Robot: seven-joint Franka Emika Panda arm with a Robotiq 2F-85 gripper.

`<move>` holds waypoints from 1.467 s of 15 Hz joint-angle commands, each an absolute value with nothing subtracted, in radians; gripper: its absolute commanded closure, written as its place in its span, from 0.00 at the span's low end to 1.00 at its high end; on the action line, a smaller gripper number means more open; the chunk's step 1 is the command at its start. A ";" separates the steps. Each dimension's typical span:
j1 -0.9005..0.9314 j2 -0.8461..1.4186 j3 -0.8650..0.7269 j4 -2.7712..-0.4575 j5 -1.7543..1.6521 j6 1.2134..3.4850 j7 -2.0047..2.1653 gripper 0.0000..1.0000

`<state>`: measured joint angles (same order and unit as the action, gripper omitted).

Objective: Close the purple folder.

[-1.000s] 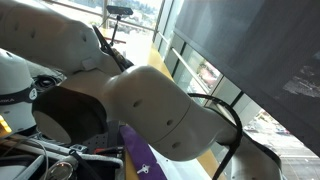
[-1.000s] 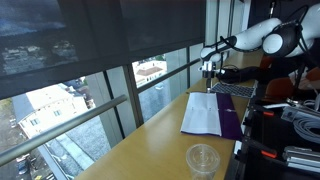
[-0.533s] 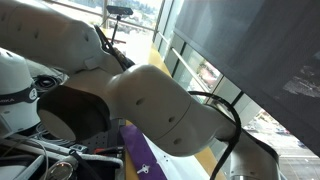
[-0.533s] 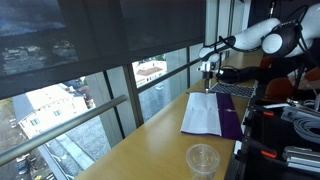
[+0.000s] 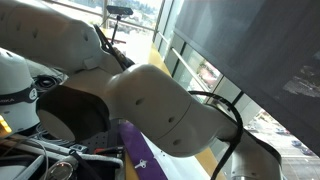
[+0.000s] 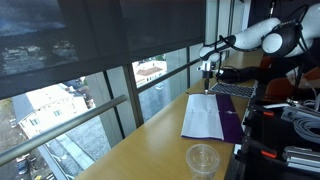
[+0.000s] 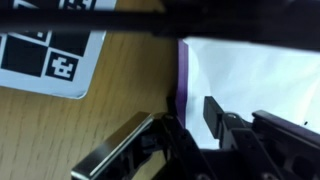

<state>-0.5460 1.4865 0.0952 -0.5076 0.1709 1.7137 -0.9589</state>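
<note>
In an exterior view the robot's arm (image 5: 150, 100) fills most of the frame, and only a strip of the purple folder (image 5: 135, 157) shows beneath it, at the bottom edge. In an exterior view along the window, the purple folder (image 6: 231, 121) lies open and flat by the edge of the tabletop (image 6: 150, 135) away from the glass, with white sheets (image 6: 205, 114) inside it facing up. A clear cup (image 6: 203, 158) stands upright well apart from it, toward the near end of that same edge. The gripper (image 6: 208, 73) hangs over the folder's far end. In the wrist view the sheets (image 7: 255, 75) fill the right side and the folder's purple border (image 7: 182, 70) runs down toward the fingers (image 7: 213, 113), which stand parted with nothing clamped; the blur hides whether they touch the border. A printed marker card (image 7: 45, 55) lies on the wood toward the top left corner
</note>
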 commanded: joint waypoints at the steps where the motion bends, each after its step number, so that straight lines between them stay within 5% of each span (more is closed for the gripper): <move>1: -0.558 1.486 0.115 -0.492 0.206 1.670 -0.969 0.98; 22: -0.539 1.223 0.080 -0.412 0.154 1.447 -0.970 1.00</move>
